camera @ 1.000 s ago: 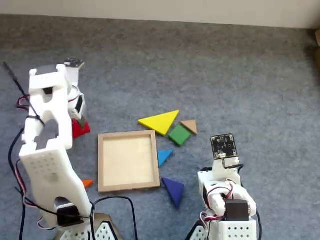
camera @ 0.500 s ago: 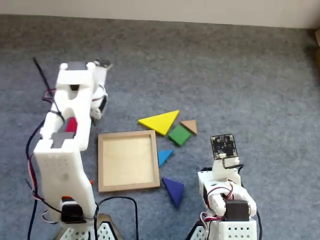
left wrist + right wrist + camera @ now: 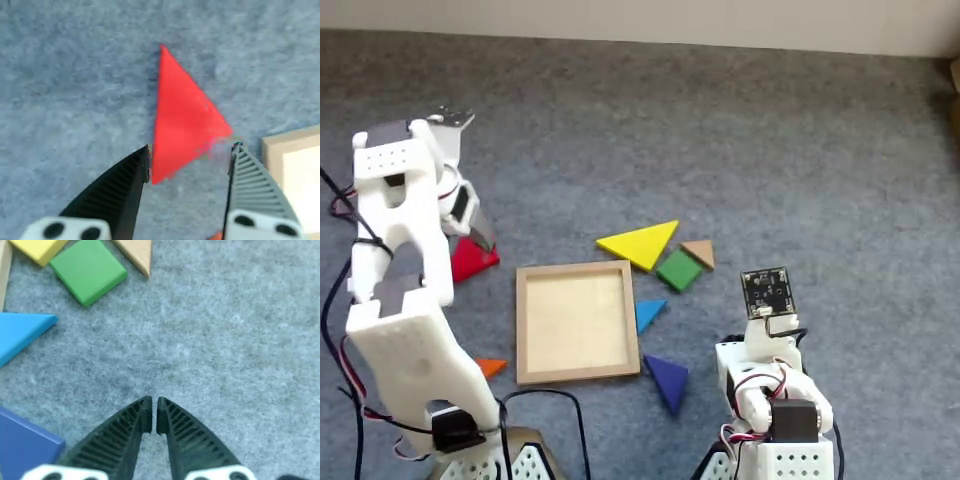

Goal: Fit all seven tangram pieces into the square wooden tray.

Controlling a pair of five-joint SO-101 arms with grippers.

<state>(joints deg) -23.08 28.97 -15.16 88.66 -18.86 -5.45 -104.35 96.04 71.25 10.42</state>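
Grey-blue carpet [image 3: 820, 150] thru-out — pale wall [image 3: 670, 18] strip along far edge, even light.

Indoor room of unclear kind: grey carpet-like surface [image 3: 820, 150] against a pale wall strip [image 3: 720, 20].

Soft, even light; red triangle [image 3: 185, 115] casts thin shadow.

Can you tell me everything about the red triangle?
The red triangle is a flat, smooth piece, probably painted wood. It lies flat on the grey carpet, just outside the wooden tray with a small gap between them. The left gripper hovers open, one finger on either side of one corner, not gripping.
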